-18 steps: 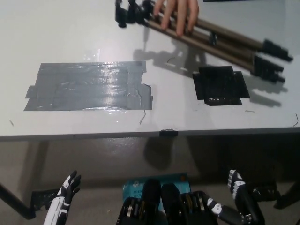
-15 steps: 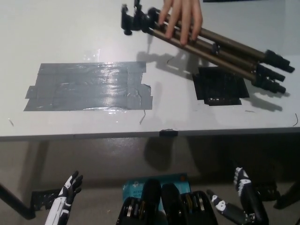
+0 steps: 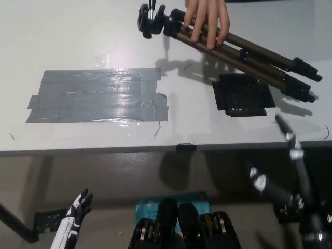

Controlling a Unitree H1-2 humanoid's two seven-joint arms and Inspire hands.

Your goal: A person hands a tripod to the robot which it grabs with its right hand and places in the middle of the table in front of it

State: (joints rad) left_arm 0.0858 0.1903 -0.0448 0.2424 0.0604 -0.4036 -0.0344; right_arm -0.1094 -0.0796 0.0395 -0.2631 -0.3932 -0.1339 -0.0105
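Note:
A person's hand [image 3: 206, 21] at the top holds a folded tripod [image 3: 233, 49] slanted above the white table [image 3: 93, 41]. The tripod's black head [image 3: 151, 18] points left and its black feet [image 3: 306, 83] point right. My black right hand [image 3: 290, 176] rises at the lower right with its fingers spread, open, below the tripod and apart from it. One fingertip [image 3: 280, 122] reaches up over the table's front edge. My white left hand [image 3: 74, 218] rests low at the lower left, below the table, open.
A large patch of grey tape [image 3: 98, 96] lies on the table's left half. A smaller black tape patch [image 3: 244, 94] lies under the tripod's legs. The table's front edge [image 3: 155, 149] runs across the picture's middle. A blue box [image 3: 148, 207] sits on the floor.
My right hand has risen from below the table toward the tripod, fingers spreading. The person has shifted the tripod slightly right and toward me. The left hand barely moved.

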